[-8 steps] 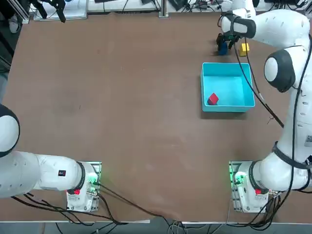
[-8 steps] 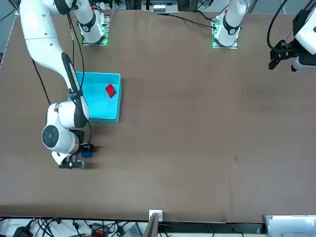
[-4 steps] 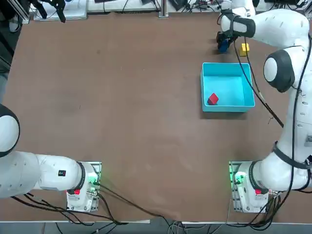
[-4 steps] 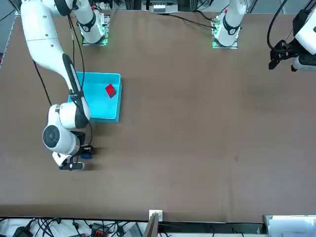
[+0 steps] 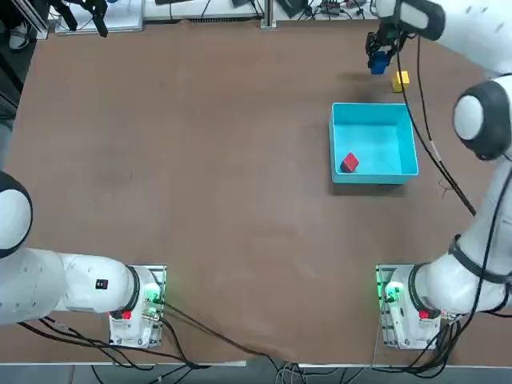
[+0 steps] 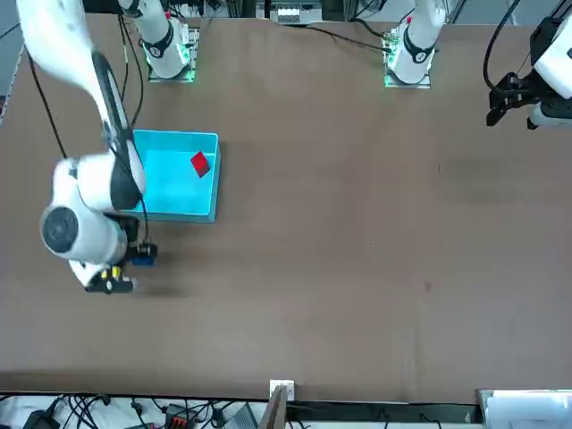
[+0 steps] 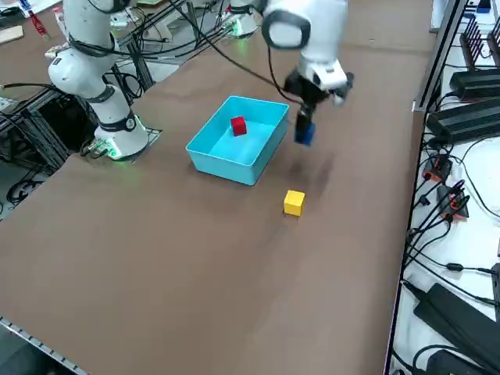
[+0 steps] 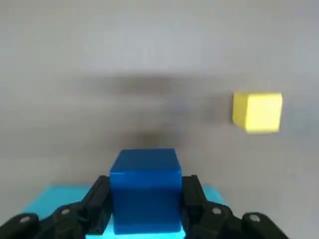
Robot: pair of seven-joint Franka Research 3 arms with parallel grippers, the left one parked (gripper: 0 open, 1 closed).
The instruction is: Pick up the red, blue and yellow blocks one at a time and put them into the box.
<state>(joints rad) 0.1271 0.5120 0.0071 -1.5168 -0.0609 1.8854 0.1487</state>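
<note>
My right gripper (image 5: pixel 378 58) is shut on the blue block (image 8: pixel 145 189), holding it in the air beyond the far edge of the box (image 5: pixel 404 170). The blue block (image 7: pixel 303 133) also shows in the right side view, hanging under the gripper (image 7: pixel 305 125) above the bare table. The red block (image 5: pixel 349 162) lies inside the cyan box (image 7: pixel 209 158) near its left wall. The yellow block (image 5: pixel 401 78) rests on the table just beyond the box, slightly to the right of the gripper (image 6: pixel 136 255). The same yellow block (image 8: pixel 257 111) appears on the table in the wrist view.
A wide stretch of brown table (image 5: pixel 200 176) lies left of the box. Cables and equipment line the far table edge (image 5: pixel 264 20) close behind the gripper.
My right gripper has risen from the table with the blue block held in it and shifted slightly right. The yellow and red blocks have stayed put.
</note>
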